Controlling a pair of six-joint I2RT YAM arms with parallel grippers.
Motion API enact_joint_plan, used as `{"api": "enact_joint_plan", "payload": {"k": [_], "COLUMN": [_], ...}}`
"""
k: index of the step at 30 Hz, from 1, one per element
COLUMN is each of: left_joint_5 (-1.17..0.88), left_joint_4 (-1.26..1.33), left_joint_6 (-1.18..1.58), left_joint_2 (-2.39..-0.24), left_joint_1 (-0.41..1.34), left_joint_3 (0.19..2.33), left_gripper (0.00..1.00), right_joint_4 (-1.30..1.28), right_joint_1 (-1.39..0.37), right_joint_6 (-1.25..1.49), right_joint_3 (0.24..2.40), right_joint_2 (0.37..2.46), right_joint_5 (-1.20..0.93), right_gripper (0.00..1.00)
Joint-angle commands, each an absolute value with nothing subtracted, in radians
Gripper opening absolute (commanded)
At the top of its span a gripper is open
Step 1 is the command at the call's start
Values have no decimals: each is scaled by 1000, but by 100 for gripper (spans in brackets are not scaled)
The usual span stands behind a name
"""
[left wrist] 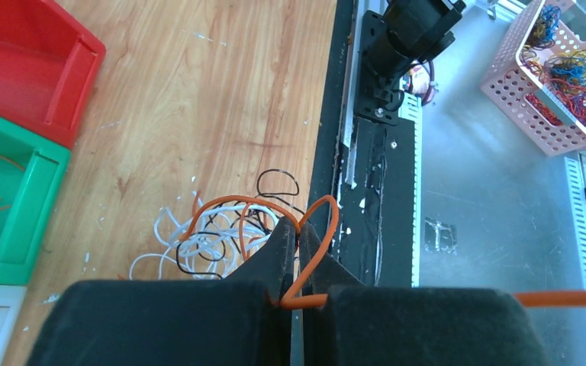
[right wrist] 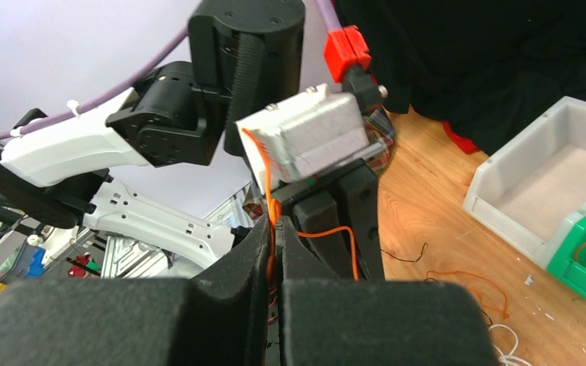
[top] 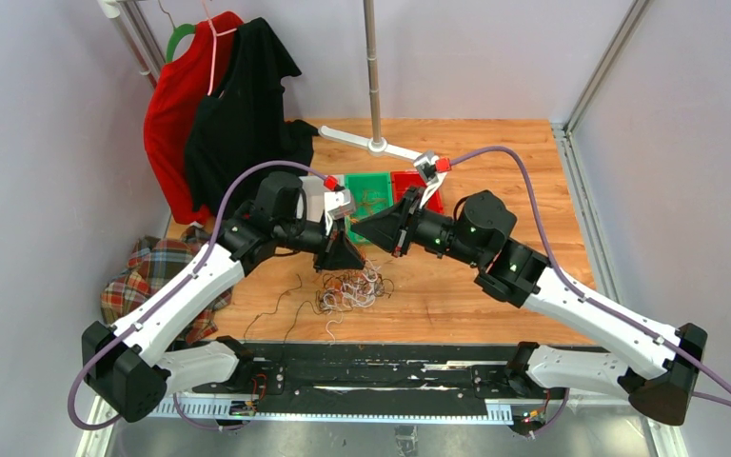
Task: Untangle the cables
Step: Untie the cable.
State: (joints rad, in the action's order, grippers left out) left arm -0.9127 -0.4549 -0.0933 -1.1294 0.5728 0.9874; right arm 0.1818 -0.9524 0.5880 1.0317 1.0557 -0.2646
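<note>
Closest to my left wrist lens are my own black fingers [left wrist: 278, 248]. My left pincer [left wrist: 299, 238] is clamped on an orange strand [left wrist: 326, 221], and my right pincer [right wrist: 275, 225] is pinched shut on what looks like the same orange strand, which climbs from its tips over the silver block on my left wrist.

The cables [top: 350, 288] lie as a small tangle of white, orange and black on the wooden table [top: 476, 295], directly below my two pincers and just in front of the green bin [left wrist: 23, 213] and the red bin [left wrist: 30, 69].

I judge these wires light, limp and springy. They hold their curls, slip through smooth pads, and drag their neighbours along if pulled fast. The best place to hold one is a free stretch near its end, well clear of the knot, as I am doing.

The tangle itself has no long axis. My strand rises from it in a heart-shaped loop to my left fingertips, passes between them, and runs off sideways. The stretch between my pincers climbs from the left one to the higher right one.
</note>
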Motion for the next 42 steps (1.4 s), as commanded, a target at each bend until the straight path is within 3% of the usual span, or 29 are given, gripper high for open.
{"api": "enact_joint_plan", "payload": {"k": [1, 3, 6, 8, 15, 33, 40, 42], "left_joint_5": [-924, -926, -924, -933, -885, -859, -884, -877], "left_joint_4": [-486, -476, -507, -544, -681, -736, -769, -793], "left_joint_6": [-86, -65, -64, -61, -69, -51, -37, -53], "left_joint_2": [-1116, -1110, -1104, -1098, -1081, -1029, -1029, -1028], "left_joint_1": [577, 577, 571, 559, 541, 541, 541, 541], "left_joint_3": [1040, 1029, 1061, 1106, 1264, 1357, 1471, 1516], "left_gripper": [1, 1, 1, 1, 1, 1, 1, 0], "right_joint_4": [214, 202, 159, 139, 164, 343, 460, 487], "right_joint_1": [-933, -932, -932, -932, -941, -1102, -1095, -1083], "right_joint_6": [588, 568, 518, 472, 361, 267, 324, 343], "right_joint_3": [1001, 998, 968, 928, 756, 831, 683, 632], "right_joint_2": [1018, 1012, 971, 931, 858, 1184, 1222, 1221], "right_joint_5": [-224, -219, -167, -132, -134, 81, 219, 232], "right_gripper": [3, 15, 54, 69, 72, 71, 62, 55]}}
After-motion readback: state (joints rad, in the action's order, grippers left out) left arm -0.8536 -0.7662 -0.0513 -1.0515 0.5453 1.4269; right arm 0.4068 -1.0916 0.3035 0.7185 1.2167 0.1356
